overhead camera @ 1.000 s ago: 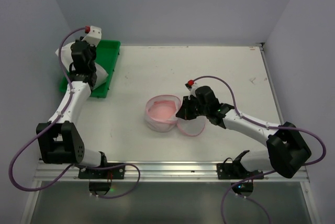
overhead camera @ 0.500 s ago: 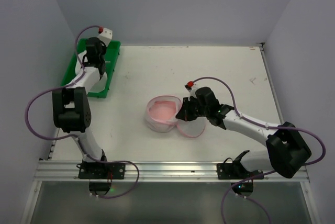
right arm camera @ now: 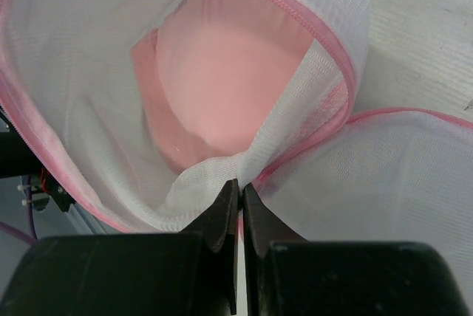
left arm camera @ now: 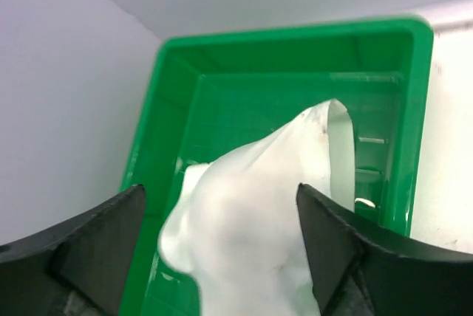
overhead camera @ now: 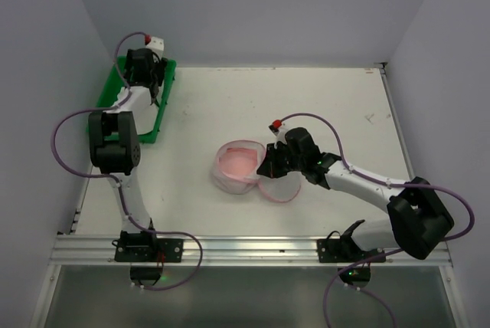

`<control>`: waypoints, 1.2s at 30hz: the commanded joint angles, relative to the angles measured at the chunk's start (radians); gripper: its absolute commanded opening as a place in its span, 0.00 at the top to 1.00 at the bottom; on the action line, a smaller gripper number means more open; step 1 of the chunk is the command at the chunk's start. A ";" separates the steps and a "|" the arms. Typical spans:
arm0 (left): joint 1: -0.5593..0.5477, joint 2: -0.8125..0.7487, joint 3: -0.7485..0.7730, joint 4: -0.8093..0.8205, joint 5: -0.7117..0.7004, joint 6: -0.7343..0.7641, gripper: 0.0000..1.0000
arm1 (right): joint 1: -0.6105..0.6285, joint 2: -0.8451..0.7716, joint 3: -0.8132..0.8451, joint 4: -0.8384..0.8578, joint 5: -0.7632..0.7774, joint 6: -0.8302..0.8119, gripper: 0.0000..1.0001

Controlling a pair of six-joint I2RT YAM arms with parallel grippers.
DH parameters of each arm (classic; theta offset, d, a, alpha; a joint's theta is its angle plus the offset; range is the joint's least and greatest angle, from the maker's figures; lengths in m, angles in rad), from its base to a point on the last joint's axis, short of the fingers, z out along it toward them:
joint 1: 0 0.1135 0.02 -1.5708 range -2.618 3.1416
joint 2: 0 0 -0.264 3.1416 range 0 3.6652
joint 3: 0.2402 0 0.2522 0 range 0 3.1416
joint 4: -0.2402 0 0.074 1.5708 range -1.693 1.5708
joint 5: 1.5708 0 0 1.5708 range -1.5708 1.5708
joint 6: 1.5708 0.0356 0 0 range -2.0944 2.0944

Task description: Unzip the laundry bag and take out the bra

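The laundry bag (overhead camera: 237, 165) sits mid-table, unzipped, its lid flap (overhead camera: 279, 186) lying to the right. My right gripper (overhead camera: 266, 167) is shut on the bag's white mesh rim (right arm camera: 241, 187) beside the pink zip trim (right arm camera: 332, 43). A pink padded piece (right arm camera: 222, 80) shows inside the bag. My left gripper (overhead camera: 145, 75) hangs over the green tray (overhead camera: 153, 125) at the back left. Its jaws stand wide apart, with the white bra (left arm camera: 251, 213) loose between the fingers (left arm camera: 96, 235) above the tray floor (left arm camera: 295, 57). From above, the bra is partly hidden under that gripper.
The grey left wall (left arm camera: 59, 94) runs close beside the tray. The left arm's elbow (overhead camera: 113, 144) rises by the tray's near end, its purple cable (overhead camera: 61, 144) looping out to the left. The table's metal front rail (overhead camera: 253, 247) lies near the arm bases.
The left arm has lowered its gripper and carried it to the right over the tray. Its jaws have gone from shut to wide, letting go of the white bra. The right arm has not moved.
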 commanded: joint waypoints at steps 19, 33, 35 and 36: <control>-0.680 -0.794 -0.289 -0.511 0.314 -0.886 0.00 | 0.004 -0.013 0.102 -0.015 0.034 -0.082 1.00; -0.899 -0.679 -0.439 -0.560 0.176 -0.977 0.37 | 0.002 -0.036 0.076 -0.026 0.091 -0.074 1.00; -0.899 -0.668 -0.485 -0.559 0.162 -0.983 0.39 | 0.004 -0.039 0.067 -0.026 0.095 -0.073 1.00; -0.899 -0.642 -0.493 -0.560 0.151 -0.983 0.38 | 0.002 -0.041 0.064 -0.026 0.095 -0.071 1.00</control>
